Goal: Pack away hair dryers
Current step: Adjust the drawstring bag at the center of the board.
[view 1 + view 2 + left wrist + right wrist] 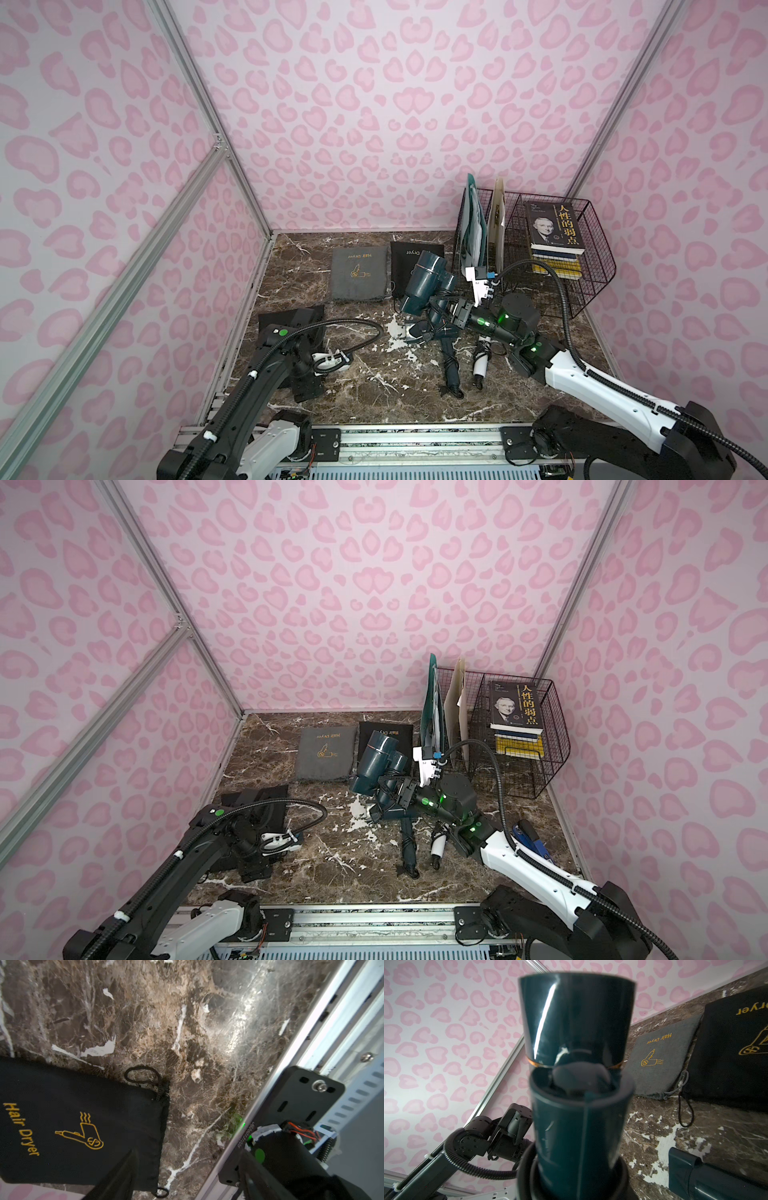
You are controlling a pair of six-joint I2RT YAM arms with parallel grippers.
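My right gripper [451, 309] is shut on the handle of a dark teal hair dryer [424, 282], holding it tilted above the marble table, in front of the back pouches. The right wrist view is filled by this dryer [577, 1064]. A second teal dryer [446, 357] lies on the table below it, cord wound round its handle. Beside it a white dryer [482, 361] lies partly under my right arm. My left gripper [309, 392] hangs open over a black "Hair Dryer" pouch [83, 1126] at the front left, one finger [116, 1178] above the pouch's mouth end.
A grey pouch [359, 274] and another black pouch [411, 253] lie flat at the back. A wire rack [582, 266] at the back right holds books [552, 228] and upright folders [473, 232]. A blue-black tool [534, 841] lies by the right wall. A metal rail [415, 444] runs along the front.
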